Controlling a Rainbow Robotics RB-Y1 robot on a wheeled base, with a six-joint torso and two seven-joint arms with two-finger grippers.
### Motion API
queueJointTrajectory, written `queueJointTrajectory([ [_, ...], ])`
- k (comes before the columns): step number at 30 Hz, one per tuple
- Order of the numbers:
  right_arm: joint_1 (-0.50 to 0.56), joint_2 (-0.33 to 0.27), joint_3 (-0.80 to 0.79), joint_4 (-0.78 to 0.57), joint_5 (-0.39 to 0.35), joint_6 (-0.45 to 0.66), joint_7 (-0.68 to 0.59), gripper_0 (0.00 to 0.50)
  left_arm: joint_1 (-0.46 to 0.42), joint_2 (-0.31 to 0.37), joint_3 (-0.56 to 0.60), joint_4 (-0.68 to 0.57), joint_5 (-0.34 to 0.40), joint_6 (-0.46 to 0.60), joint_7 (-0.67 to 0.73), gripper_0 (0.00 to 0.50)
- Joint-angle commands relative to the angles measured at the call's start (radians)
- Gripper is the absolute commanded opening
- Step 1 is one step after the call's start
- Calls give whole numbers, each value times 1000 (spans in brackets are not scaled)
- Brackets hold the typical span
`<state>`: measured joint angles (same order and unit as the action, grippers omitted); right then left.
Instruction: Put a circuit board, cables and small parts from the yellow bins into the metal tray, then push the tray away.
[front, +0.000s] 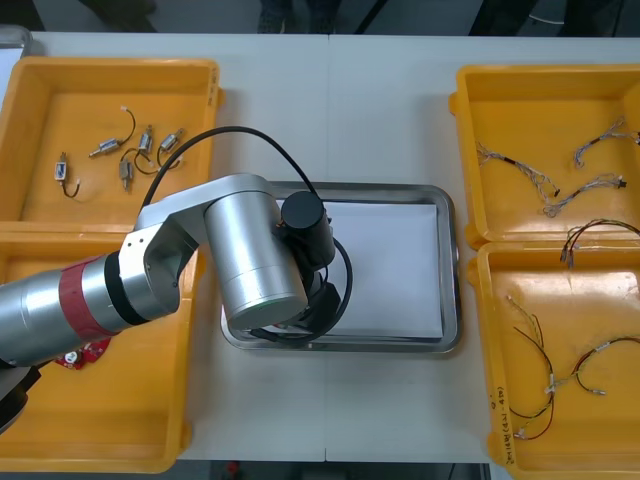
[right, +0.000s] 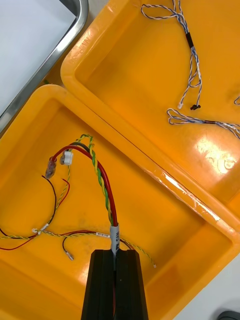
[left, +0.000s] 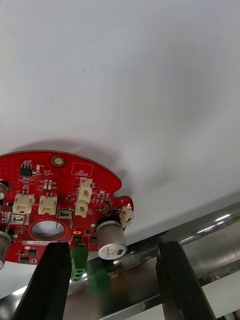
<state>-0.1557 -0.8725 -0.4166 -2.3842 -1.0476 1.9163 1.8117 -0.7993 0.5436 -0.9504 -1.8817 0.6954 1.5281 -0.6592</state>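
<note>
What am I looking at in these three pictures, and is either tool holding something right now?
A two-armed robot at a table. The front view looks down from above: the left arm reaches over the metal tray, between yellow bins of small metal parts and cables. The other two pictures come from wrist cameras. The left tool is open over the tray, a red circuit board lying just ahead of it. The right tool is shut on a red and yellow cable above a bin.
</note>
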Motion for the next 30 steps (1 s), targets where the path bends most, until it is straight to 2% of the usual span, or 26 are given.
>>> queueJointTrajectory([
  [1, -24, -39, 12, -32, 5, 4, 32, 0, -37, 4, 32, -76, 0, 17, 93, 500],
  [7, -25, -39, 12, -32, 5, 4, 32, 0, -35, 39, 159, -189, 36, 155, 98, 500],
  [11, -27, -39, 12, -32, 1, 4, 34, 0, -37, 55, 246, -231, 69, 242, 98, 500],
  [16, -47, -39, 33, -32, 0, 4, 28, 0, -35, 62, 364, -255, 73, 376, 90, 500],
  [24, -114, -39, 116, -32, 15, 4, 21, 0, -35, 88, 499, -237, 87, 392, 64, 500],
  [30, -194, -39, 203, -32, 18, 4, 21, 0, -35, 138, 613, -181, 170, 392, 16, 500],
])
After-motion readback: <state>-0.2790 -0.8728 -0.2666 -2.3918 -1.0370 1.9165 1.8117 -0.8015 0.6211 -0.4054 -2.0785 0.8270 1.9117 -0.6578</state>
